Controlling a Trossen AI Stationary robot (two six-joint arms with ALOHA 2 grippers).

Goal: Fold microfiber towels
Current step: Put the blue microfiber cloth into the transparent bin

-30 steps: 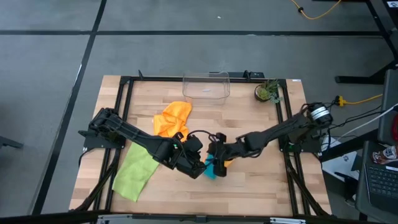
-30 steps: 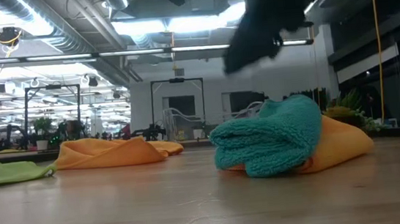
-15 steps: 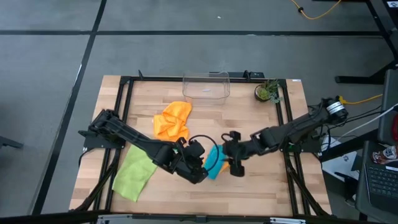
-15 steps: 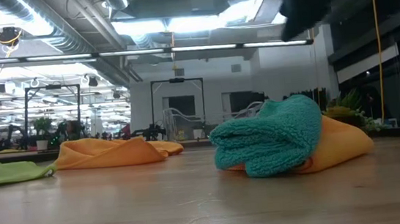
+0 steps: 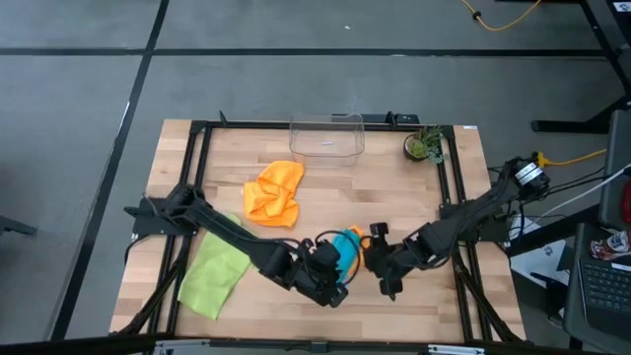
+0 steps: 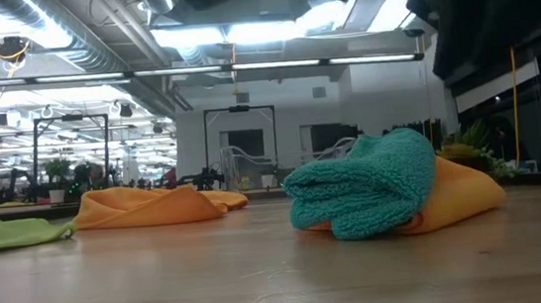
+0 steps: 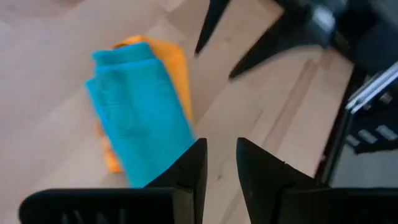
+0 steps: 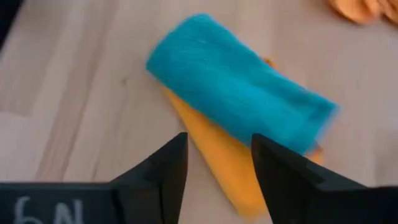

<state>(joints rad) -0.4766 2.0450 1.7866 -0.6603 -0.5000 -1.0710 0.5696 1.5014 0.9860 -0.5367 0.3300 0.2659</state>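
Observation:
A folded teal towel (image 5: 347, 246) lies on top of a folded orange towel (image 5: 359, 260) near the table's middle front; the stack also shows in the low view (image 6: 369, 194). My left gripper (image 5: 331, 284) hovers open just on the near left side of the stack, the teal towel (image 7: 140, 118) ahead of its fingers. My right gripper (image 5: 386, 276) hovers open on the near right side, above the teal towel (image 8: 236, 87) and the orange one (image 8: 230, 168). A loose orange towel (image 5: 274, 191) and a lime green towel (image 5: 215, 276) lie flat to the left.
A clear plastic bin (image 5: 326, 135) stands at the far edge and a small potted plant (image 5: 424, 146) at the far right. A black frame (image 5: 197, 148) runs round the table. Bare wood (image 5: 414, 207) lies right of the stack.
My right gripper has drawn away from the stack toward the table's right and near edges. My left gripper has moved toward the near edge and a little to the right. Both have moved sideways out of the low view's middle. The teal and orange stack has stayed put.

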